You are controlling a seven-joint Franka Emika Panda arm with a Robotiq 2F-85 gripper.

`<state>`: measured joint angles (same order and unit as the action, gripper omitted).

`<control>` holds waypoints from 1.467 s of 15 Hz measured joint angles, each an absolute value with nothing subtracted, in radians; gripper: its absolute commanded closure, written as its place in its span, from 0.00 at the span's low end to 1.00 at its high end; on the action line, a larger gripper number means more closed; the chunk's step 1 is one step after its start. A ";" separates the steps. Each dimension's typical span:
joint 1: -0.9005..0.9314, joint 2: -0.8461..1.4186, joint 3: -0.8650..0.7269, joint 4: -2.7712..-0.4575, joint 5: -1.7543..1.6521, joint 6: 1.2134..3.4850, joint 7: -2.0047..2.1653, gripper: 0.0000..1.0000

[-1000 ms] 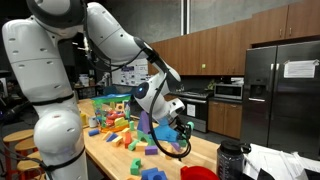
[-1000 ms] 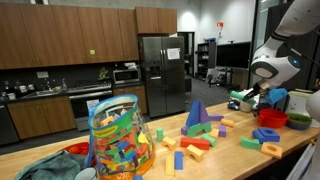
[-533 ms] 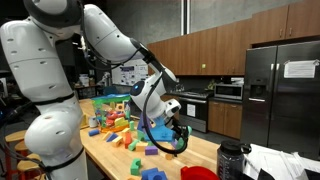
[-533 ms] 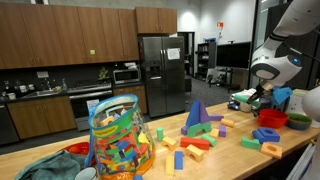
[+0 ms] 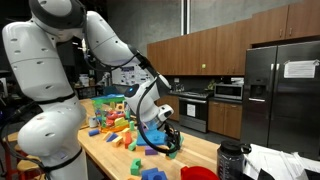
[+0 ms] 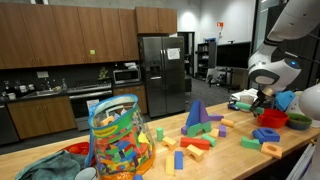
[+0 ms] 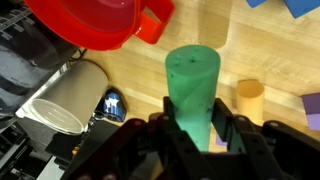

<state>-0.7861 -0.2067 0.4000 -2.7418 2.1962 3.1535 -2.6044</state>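
Arm [image 5: 112, 42] swung lower — fingers [image 7: 228, 132] carrying green cylinder [image 7: 192, 88] now closer to countertop [image 7: 275, 55].

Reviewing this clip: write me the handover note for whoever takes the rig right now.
Gripper: shut on the green cylinder, gripped between both fingers.
Where: low over the wooden table, beside an orange cylinder. The red bowl lies just beyond, the block pile further along the table.
Done: cylinder grasped.
Left: not yet released. It does not touch the table.
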 measured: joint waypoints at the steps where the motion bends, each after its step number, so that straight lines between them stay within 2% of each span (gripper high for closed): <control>1: -0.801 -0.207 0.423 -2.747 2.196 3.156 -2.604 0.84; 15: -0.961 -0.203 0.661 -2.774 2.184 3.177 -2.604 0.84; 22: -1.046 -0.206 0.746 -2.771 2.035 3.082 -2.603 0.84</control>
<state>-1.0460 -0.2059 0.7456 -2.7715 2.0349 3.0816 -2.6026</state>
